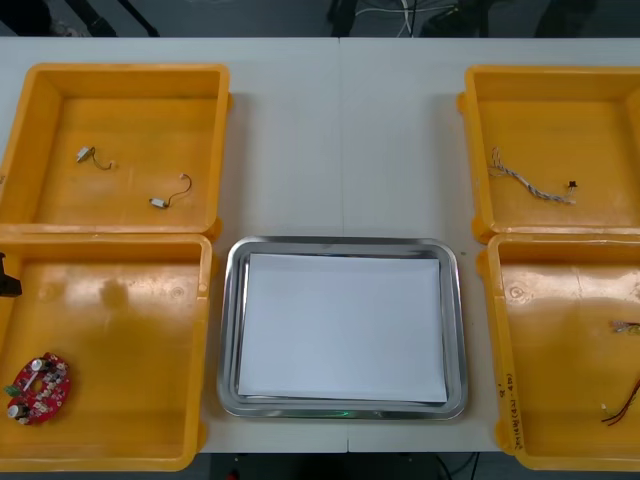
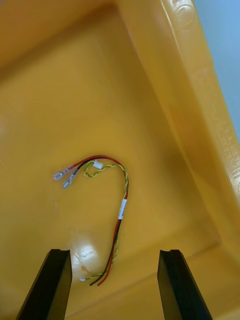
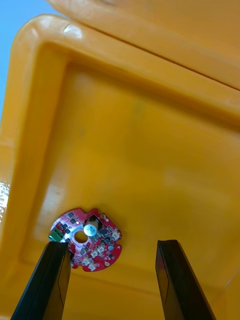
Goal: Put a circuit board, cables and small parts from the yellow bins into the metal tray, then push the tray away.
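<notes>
A round red circuit board (image 1: 38, 388) lies in the near left yellow bin (image 1: 120, 440). In the left wrist view my left gripper (image 3: 114, 282) hangs open above that bin, and the circuit board (image 3: 87, 240) lies just beyond one finger (image 3: 47, 282), off the middle of the gap. My right gripper (image 2: 115, 285) is open over the near right yellow bin (image 1: 560, 440). The red and yellow cable (image 2: 120, 210) lies on the bin floor, one end reaching between the fingers. The same cable (image 1: 622, 408) shows at the front view's right edge. The metal tray (image 1: 232, 330), white inside, holds nothing.
The far left bin (image 1: 130, 75) holds two small metal parts (image 1: 85, 154) (image 1: 160, 202) with thin wires. A twisted blue and white cable (image 1: 530, 182) lies in the far right bin (image 1: 560, 78).
</notes>
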`<state>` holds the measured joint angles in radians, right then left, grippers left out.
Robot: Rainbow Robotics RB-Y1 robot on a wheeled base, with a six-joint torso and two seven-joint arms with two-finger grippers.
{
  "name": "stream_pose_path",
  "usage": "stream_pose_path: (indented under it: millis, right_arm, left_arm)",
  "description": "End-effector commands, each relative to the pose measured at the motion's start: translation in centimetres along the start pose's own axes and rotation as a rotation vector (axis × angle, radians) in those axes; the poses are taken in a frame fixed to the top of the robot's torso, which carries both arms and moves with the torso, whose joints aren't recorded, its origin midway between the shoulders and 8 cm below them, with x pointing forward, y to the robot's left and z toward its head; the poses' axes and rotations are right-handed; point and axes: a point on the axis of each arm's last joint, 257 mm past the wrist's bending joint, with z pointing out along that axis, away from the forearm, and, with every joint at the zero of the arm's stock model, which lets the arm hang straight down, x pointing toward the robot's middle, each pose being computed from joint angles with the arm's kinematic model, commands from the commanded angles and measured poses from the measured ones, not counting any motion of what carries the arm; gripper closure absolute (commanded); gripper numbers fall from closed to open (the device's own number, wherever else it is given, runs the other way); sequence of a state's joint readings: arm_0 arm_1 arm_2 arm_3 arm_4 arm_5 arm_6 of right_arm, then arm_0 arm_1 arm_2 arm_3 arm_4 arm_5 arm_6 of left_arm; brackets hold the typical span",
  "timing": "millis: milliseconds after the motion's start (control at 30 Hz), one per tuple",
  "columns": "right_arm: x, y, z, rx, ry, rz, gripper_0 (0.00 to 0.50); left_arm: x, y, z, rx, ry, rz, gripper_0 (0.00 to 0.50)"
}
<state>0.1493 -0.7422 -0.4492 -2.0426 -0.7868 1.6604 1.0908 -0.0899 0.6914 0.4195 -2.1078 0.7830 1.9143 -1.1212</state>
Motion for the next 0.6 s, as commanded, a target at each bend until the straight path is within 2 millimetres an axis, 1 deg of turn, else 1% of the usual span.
stream_pose_path:
  millis: [33, 167, 333, 533, 600]
  right_arm:
    - [0.3, 0.0, 0.9, -0.011, -0.001, 0.103, 0.000]
    - [0.3, 0.1, 1.5, -0.027, 0.005, 0.145, 0.000]
    - [0.9, 0.2, 2.6, -0.049, 0.032, 0.192, 0.000]
    - [1.5, 0.9, 4.1, -0.075, 0.042, 0.215, 0.000]
    - [1.7, 1.1, 4.5, -0.084, 0.046, 0.221, 0.000]
  left_arm:
    - [0.4, 0.9, -0.4, 0.014, -0.028, -0.161, 0.000]
    - [0.5, 1.3, -0.4, 0.020, -0.033, -0.214, 0.000]
    - [1.8, 2.1, 0.4, 0.008, -0.005, -0.324, 0.000]
    - [3.4, 3.4, 1.1, -0.021, 0.021, -0.372, 0.000]
    - [3.6, 3.9, 1.1, -0.030, 0.021, -0.390, 0.000]
